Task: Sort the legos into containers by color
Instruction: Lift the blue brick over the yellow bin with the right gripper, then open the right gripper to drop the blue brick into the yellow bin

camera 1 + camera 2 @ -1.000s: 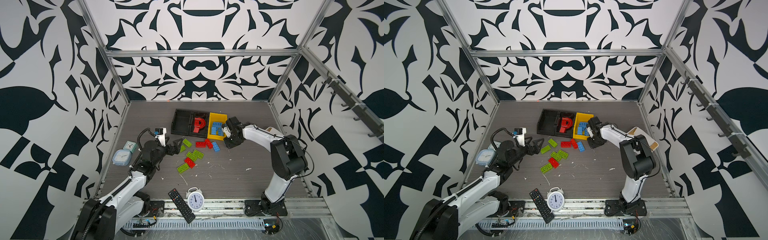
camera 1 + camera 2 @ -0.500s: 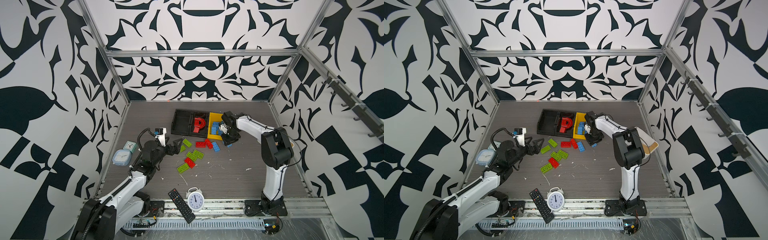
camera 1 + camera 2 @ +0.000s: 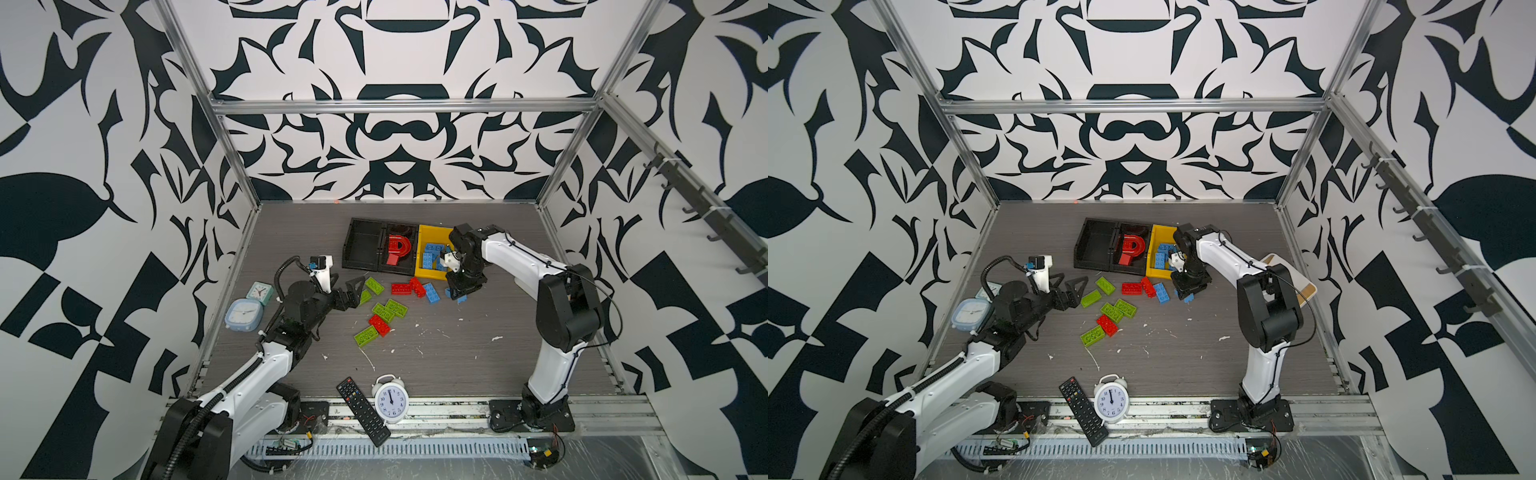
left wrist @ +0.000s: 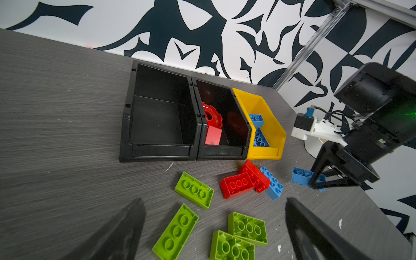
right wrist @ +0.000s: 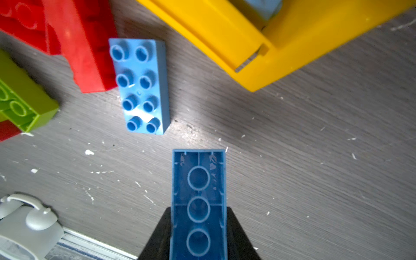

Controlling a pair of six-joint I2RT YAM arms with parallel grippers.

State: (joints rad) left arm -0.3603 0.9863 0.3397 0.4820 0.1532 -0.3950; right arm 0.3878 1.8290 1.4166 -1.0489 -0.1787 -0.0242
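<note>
Two grippers, two different states. Right gripper (image 5: 198, 211) is clamped on a blue brick (image 5: 198, 180). Its fingers (image 5: 157, 238) press the long sides, the hollow underside faces the wrist camera, and most of the brick sticks out past the tips. In both top views the right gripper (image 3: 459, 293) is a little above the table, just in front of the yellow bin (image 3: 428, 272), at its right front corner. The brick is clear of the table.

Just beside it, toward the middle, is a loose blue brick (image 5: 140, 86), studs up. It touches a tilted red brick (image 5: 87, 51), which rests against a second red brick (image 3: 400, 288). The yellow bin holds several sorted blue bricks (image 3: 430, 255).

Left gripper (image 4: 215, 202) is spread wide with nothing in it, well above the table on the left side of the pile. Nearest green brick (image 4: 175, 231) lies studs down on the table, just ahead of the fingertips and between their lines in the wrist view. Three more green bricks (image 4: 247, 228) lie close around it, all hollow side up. Further toward the front are a red brick on the table (image 3: 379, 324) and an outlying green brick (image 3: 365, 336).

Beyond the pile, the right black bin (image 4: 222, 153) holds the red arch (image 4: 212, 117) and a red block (image 4: 213, 135). The left black bin (image 4: 157, 153) is joined to it.
</note>
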